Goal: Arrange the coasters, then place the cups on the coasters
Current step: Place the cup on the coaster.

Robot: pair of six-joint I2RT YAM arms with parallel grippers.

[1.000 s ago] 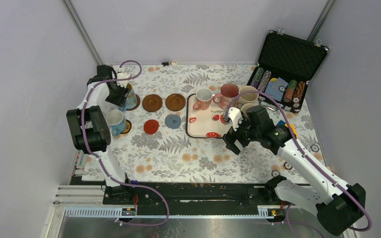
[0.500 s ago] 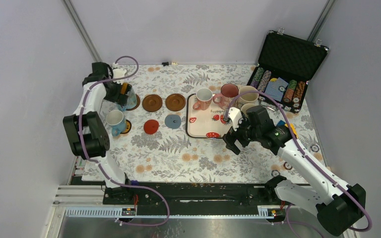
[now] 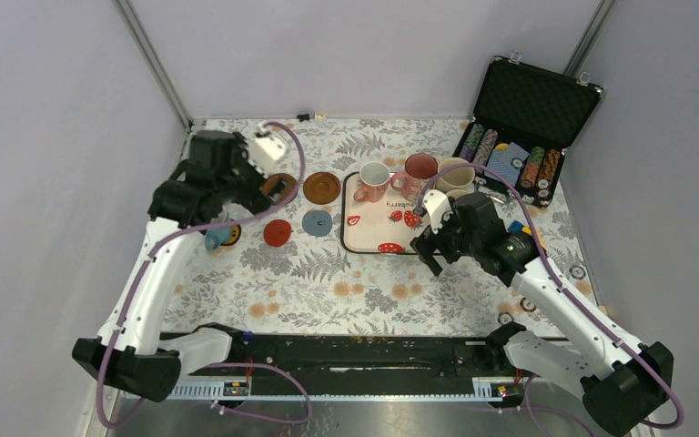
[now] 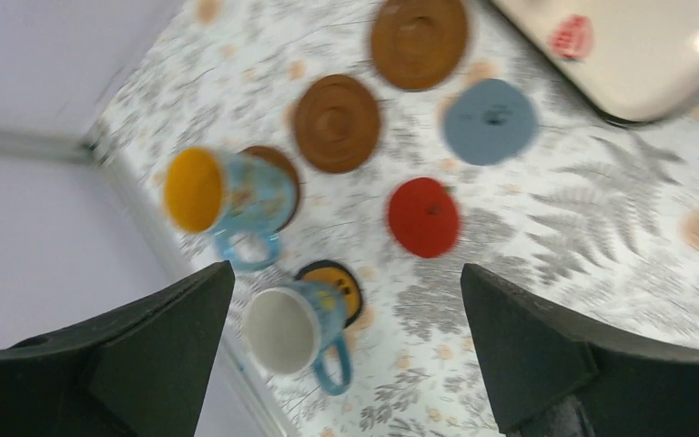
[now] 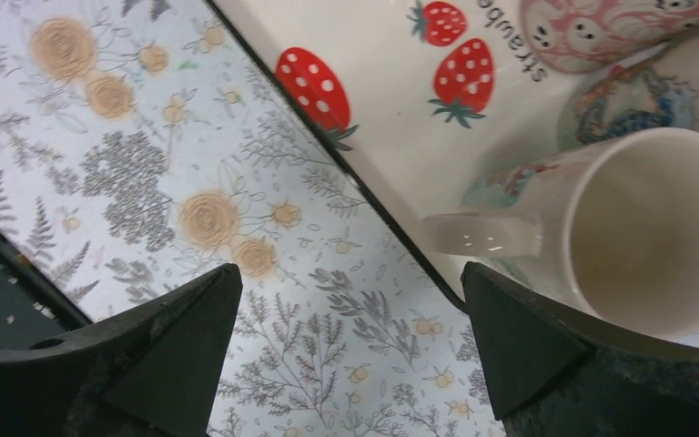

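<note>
In the left wrist view a blue cup with a yellow inside stands on a dark brown coaster, and a white-and-blue cup sits on the black coaster with an orange centre. Bare coasters lie beside them: two brown, a red one and a grey-blue one. My left gripper hangs open high above them, holding nothing. My right gripper is open over the cloth beside the tray, next to a cream cup.
The strawberry tray also holds a pink cup with a white inside, a pink cup and a cream cup. An open black case of poker chips stands at the back right. Walls enclose the flowered table.
My left gripper opened and let go of the blue cup on its brown coaster, then rose and swung right and nearer. My right gripper edged slightly towards the tray.
</note>
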